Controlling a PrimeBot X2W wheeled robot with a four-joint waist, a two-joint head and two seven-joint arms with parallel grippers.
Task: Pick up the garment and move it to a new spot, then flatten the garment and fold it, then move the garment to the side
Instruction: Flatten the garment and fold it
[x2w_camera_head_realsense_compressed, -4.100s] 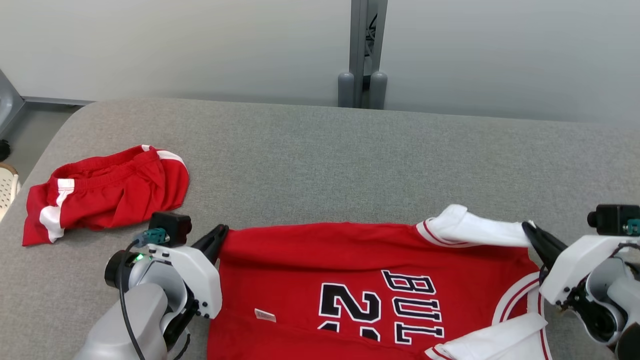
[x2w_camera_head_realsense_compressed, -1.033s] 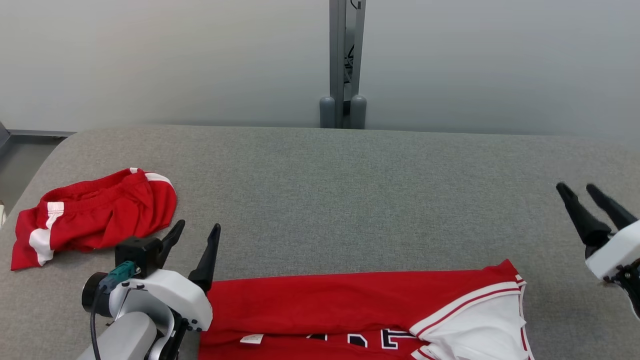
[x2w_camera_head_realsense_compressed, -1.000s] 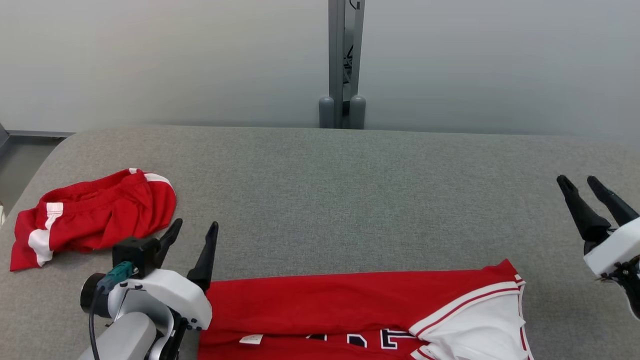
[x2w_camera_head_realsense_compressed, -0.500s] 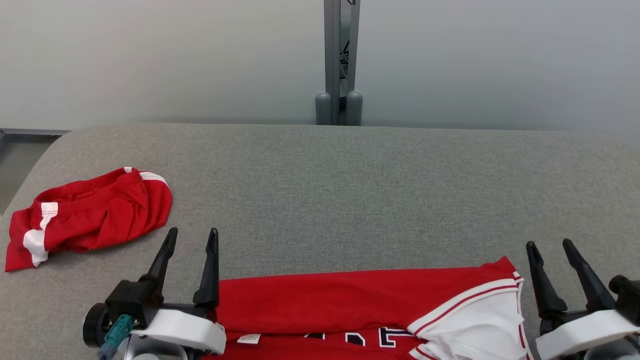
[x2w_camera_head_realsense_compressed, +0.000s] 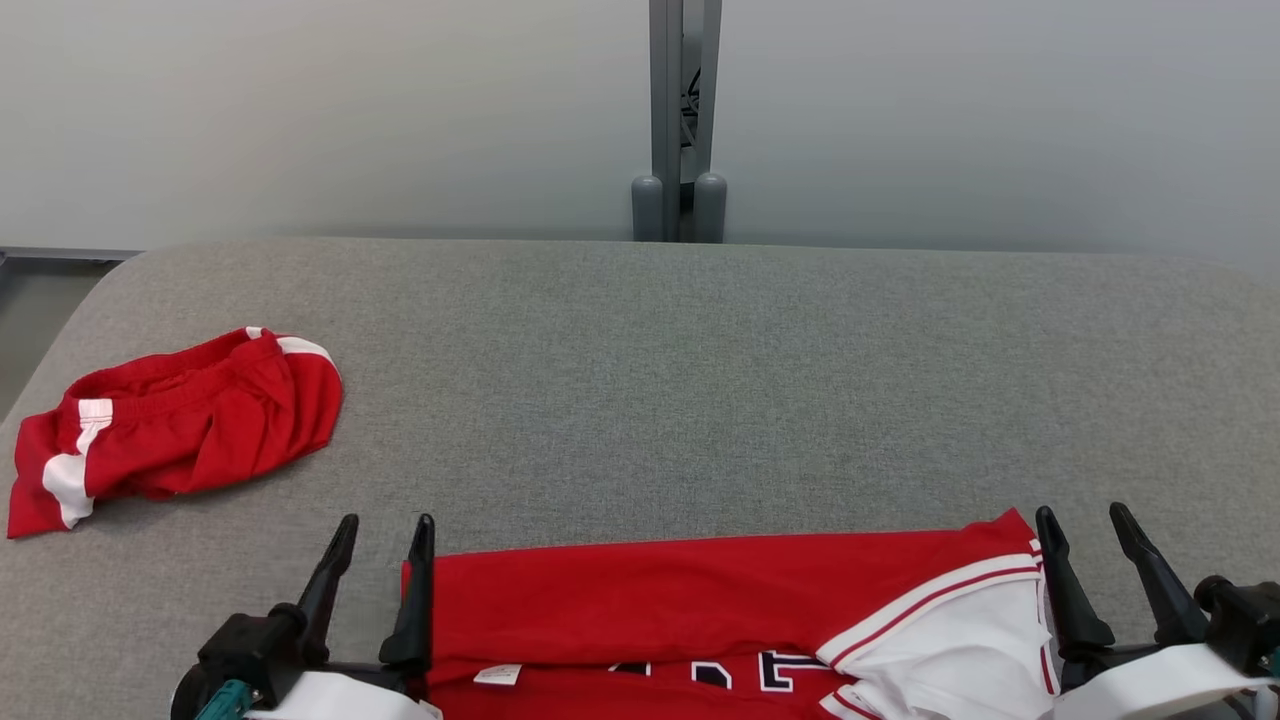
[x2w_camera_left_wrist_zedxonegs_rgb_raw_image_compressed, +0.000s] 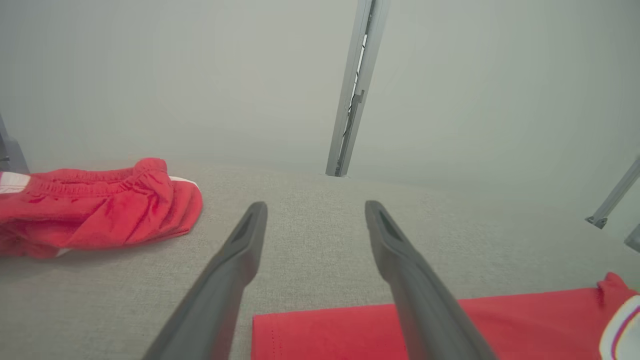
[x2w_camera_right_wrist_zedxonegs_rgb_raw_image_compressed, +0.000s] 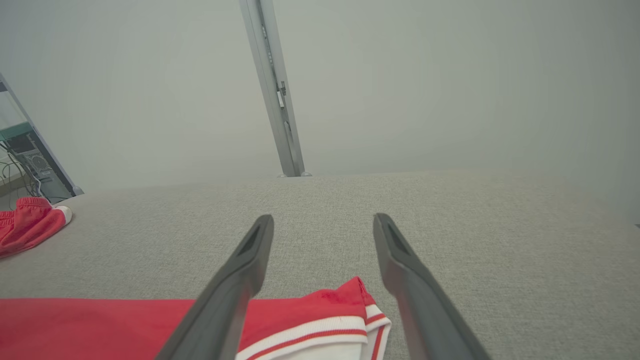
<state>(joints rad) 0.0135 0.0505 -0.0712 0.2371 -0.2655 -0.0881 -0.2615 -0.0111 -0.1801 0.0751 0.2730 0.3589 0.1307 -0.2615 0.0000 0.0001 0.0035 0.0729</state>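
While the folded red jersey (x2w_camera_head_realsense_compressed: 700, 600) lies flat at the near edge of the grey counter (x2w_camera_head_realsense_compressed: 700, 380), my left hand (x2w_camera_head_realsense_compressed: 386, 522) sits released at its left corner and my right hand (x2w_camera_head_realsense_compressed: 1082, 512) sits released at its white-trimmed right end. Well apart, at the far left, lie crumpled red shorts (x2w_camera_head_realsense_compressed: 190, 420).
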